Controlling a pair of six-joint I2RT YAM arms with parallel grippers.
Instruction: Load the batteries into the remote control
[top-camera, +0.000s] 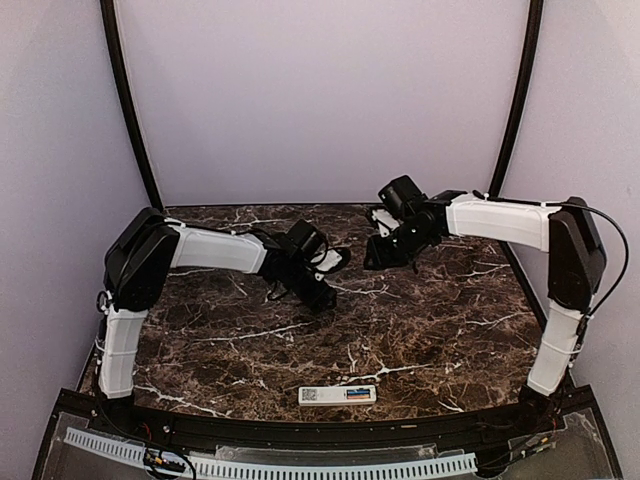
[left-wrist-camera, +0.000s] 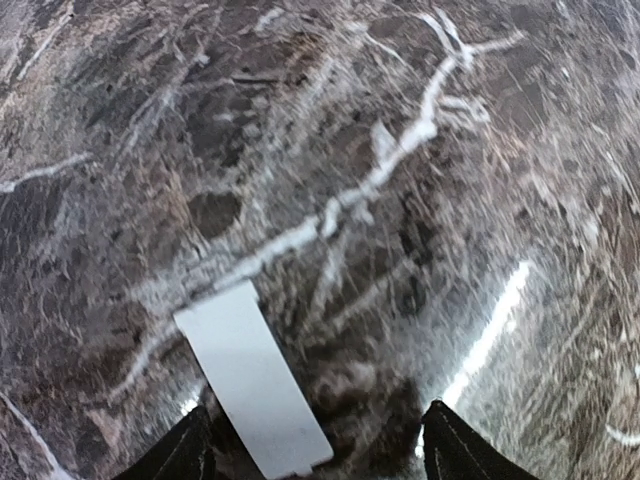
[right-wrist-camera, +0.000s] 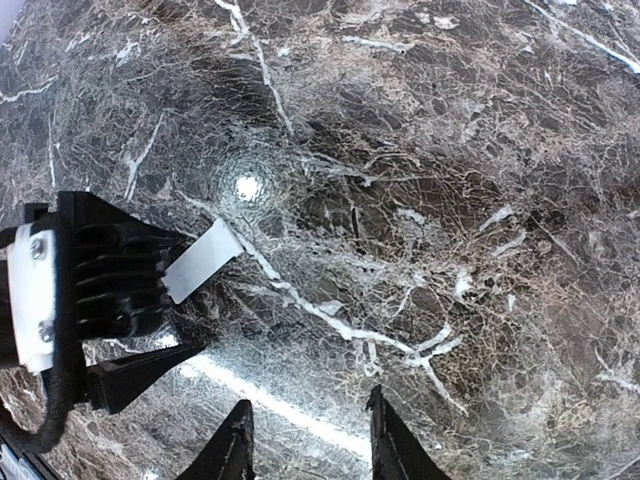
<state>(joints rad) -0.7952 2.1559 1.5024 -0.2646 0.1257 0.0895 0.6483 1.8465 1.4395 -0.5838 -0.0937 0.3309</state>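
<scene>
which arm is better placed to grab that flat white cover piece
Left. The white cover sits between the left gripper's open fingers, while the right gripper hovers farther off with nothing between its fingers.

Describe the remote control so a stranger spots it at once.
On the marble table, look midway along the near edge. The remote control lies there, a slim white bar with a dark square sticker; the white plate by the left gripper is plain.
</scene>
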